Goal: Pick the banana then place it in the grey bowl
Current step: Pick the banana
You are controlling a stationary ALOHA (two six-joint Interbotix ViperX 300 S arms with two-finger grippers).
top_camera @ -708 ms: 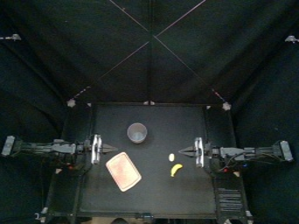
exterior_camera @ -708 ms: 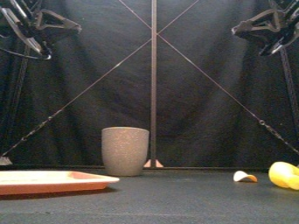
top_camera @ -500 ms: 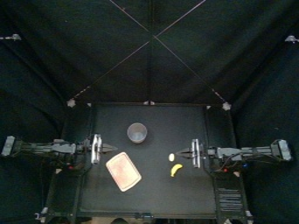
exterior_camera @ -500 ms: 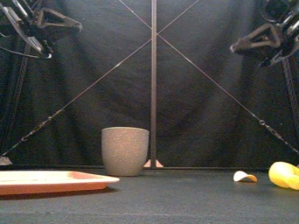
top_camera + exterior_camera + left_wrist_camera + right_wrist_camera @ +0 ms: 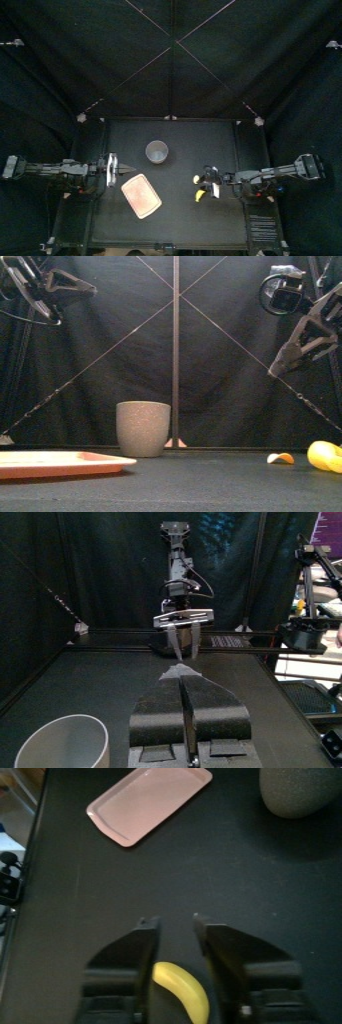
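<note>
Your right gripper (image 5: 174,920) has its jaws spread, with a clear gap between them and nothing held. In the right wrist view the banana (image 5: 185,993) shows in that gap, back toward the roots of the jaws rather than at their tips, running roughly along the line of the jaws. From the front you can see that the jaws hang well above it, tilted down and toward the middle of the table (image 5: 187,228), and they do not touch it. The banana lies flat on the table's right side, close to the front.

Just beside the banana, on its inner side, sits a small orange and white toy (image 5: 279,458). The grey cup (image 5: 143,428) stands upright near the back of the table, a little left of centre and well apart from the banana, and its mouth looks empty from above. The pink tray (image 5: 142,194) lies flat in front of the cup on the left half, turned at an angle.

Your left gripper (image 5: 183,672) rests high at the left edge of the table with its jaws pressed together on nothing
</note>
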